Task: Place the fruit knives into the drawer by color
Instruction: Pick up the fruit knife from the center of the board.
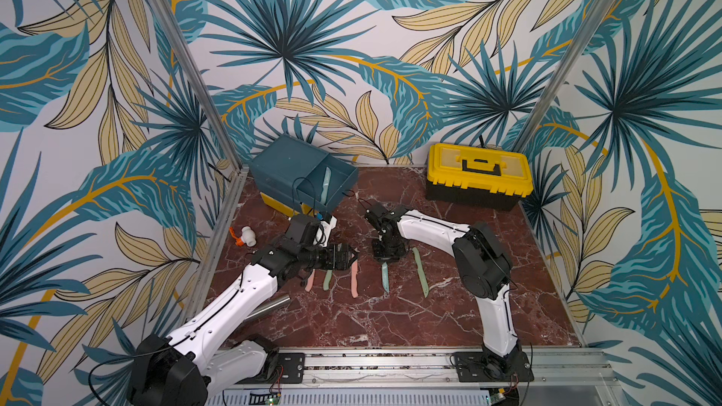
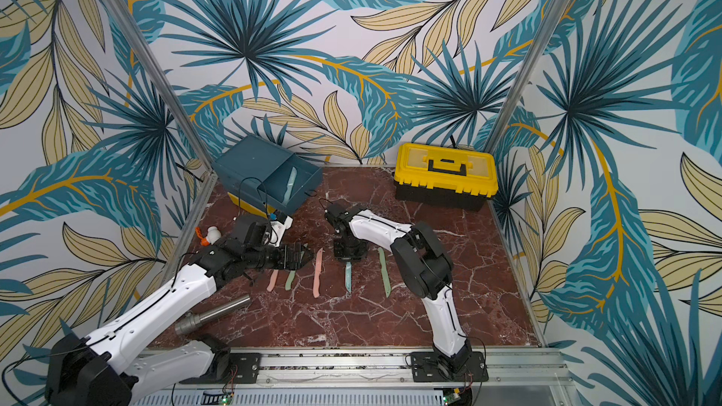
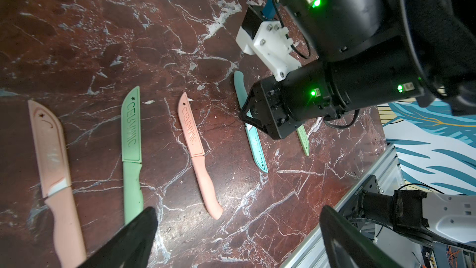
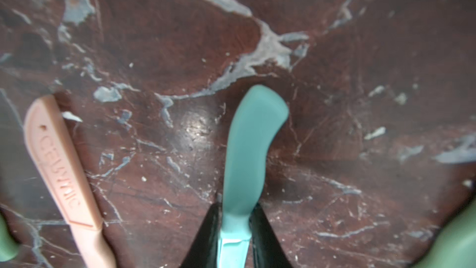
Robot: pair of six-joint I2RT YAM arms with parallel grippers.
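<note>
The teal knife lies flat on the worktop. Its long axis runs back to front, with the handle toward the back wall and the sheathed tip toward the front rail. The right hand stands straight down over it. In the right wrist view its black fingers are closed against both sides of the knife where handle meets blade.

The other loose knives lie in a row beside it, roughly parallel. Toward the left arm come a pink knife, a green knife and the other pink knife. Toward the right arm is a second green knife, slightly slanted. The left hand hangs over the far ends of the knives on its side, spread wide and holding nothing.

In the back left corner stands the chest with its top drawer pulled out. A second teal knife lies inside, also running back to front. A yellow toolbox sits at the back right.
</note>
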